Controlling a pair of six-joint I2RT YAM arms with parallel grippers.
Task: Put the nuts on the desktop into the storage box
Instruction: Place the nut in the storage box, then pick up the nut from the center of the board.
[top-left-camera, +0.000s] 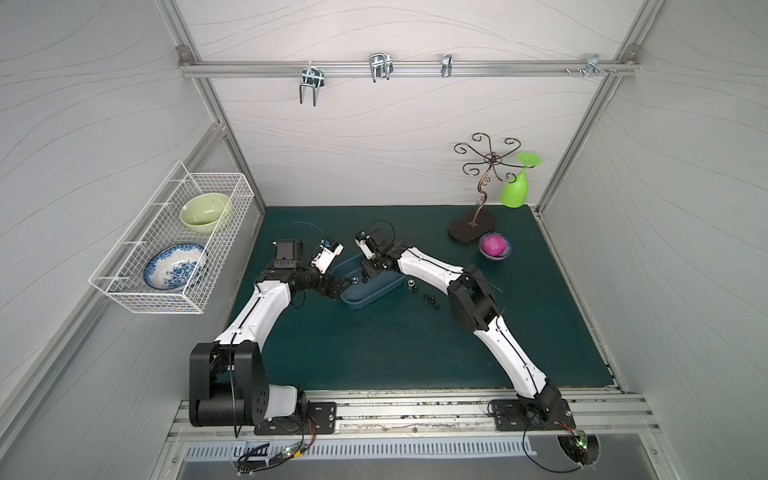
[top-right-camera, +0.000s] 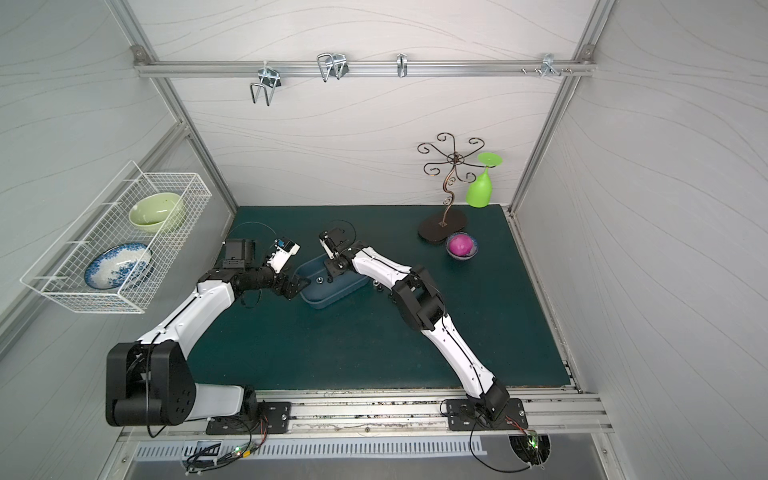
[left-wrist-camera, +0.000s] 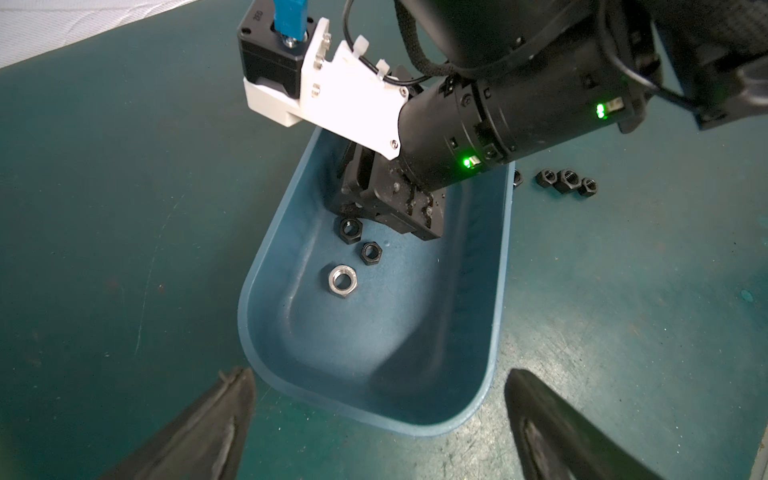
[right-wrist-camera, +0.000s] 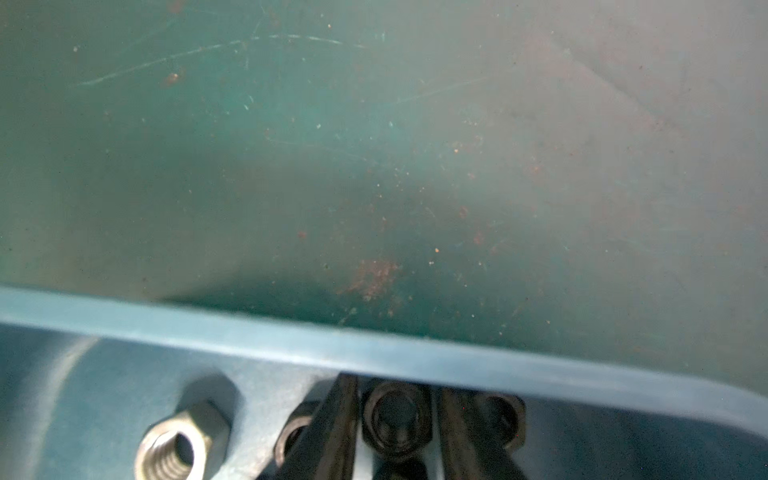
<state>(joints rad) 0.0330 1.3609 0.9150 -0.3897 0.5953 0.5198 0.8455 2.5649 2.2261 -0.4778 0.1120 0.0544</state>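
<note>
Several nuts (left-wrist-camera: 341, 281) lie in the storage box (left-wrist-camera: 395, 320), mid-frame; right gripper (right-wrist-camera: 395, 397) has fingers narrow about 1 black nut (right-wrist-camera: 395, 419), grip unclear; left gripper (left-wrist-camera: 378, 376) gapes wide, lower frame.

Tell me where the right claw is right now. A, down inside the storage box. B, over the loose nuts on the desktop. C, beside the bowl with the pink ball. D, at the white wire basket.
A: in the right wrist view the right claw sits below the rim of the storage box, with a black nut between its fingers.
</note>
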